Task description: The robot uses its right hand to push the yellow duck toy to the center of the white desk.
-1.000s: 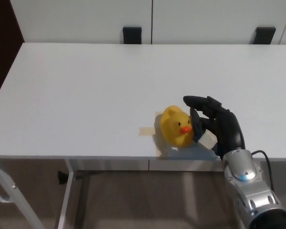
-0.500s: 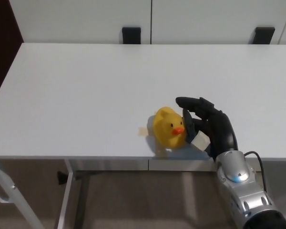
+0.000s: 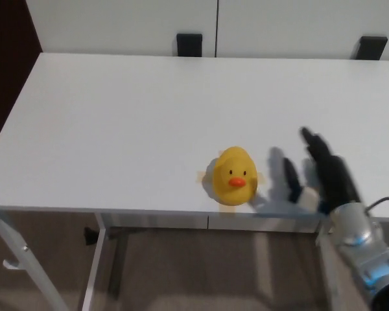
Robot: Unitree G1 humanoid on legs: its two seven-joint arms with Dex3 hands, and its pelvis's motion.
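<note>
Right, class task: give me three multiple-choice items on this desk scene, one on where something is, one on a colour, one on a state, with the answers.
1. Where on the white desk does the yellow duck toy sit?
A. near the front edge
B. at the far edge
C. at the left end

2. What colour is the duck's beak?
A. black
B. orange
C. white

3. How is the right hand with regard to the duck?
A. clamped around it
B. resting on top of it
C. open, apart from it

Answers: 1 A, the duck stands just behind the front edge, over tan tape marks. 2 B, the beak shows orange against the yellow head. 3 C, bare desk shows between duck and hand, and the fingers are spread.
</note>
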